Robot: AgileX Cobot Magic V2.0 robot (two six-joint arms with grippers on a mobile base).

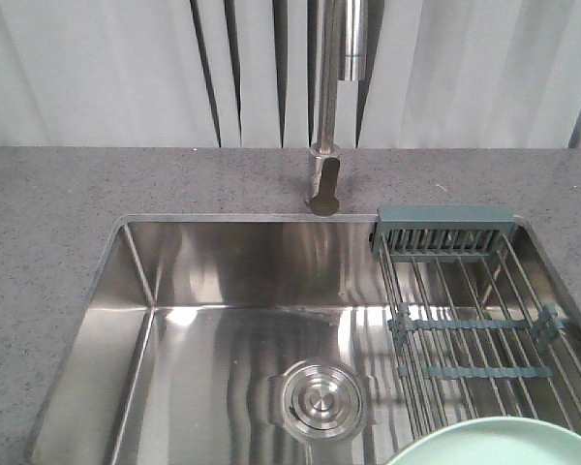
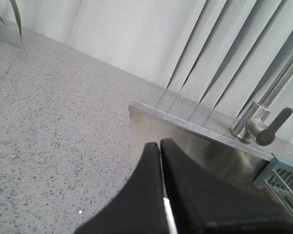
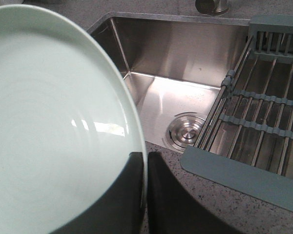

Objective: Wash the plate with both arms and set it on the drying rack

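Grey speckled countertop is seen around the sink. At the lower right of frame, the plate is pinched at its rim by the right gripper; it is judged stiff, slick, probably breakable. On the left gripper the jaws are pressed together.

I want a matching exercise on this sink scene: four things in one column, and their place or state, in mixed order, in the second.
1. plate
2. drying rack
3. drain cover
4. left gripper

a. shut
b. in the floor of the sink
c. gripped at its rim by the right gripper
d. lying across the sink's right side

Pairs: 1-c, 2-d, 3-b, 4-a.
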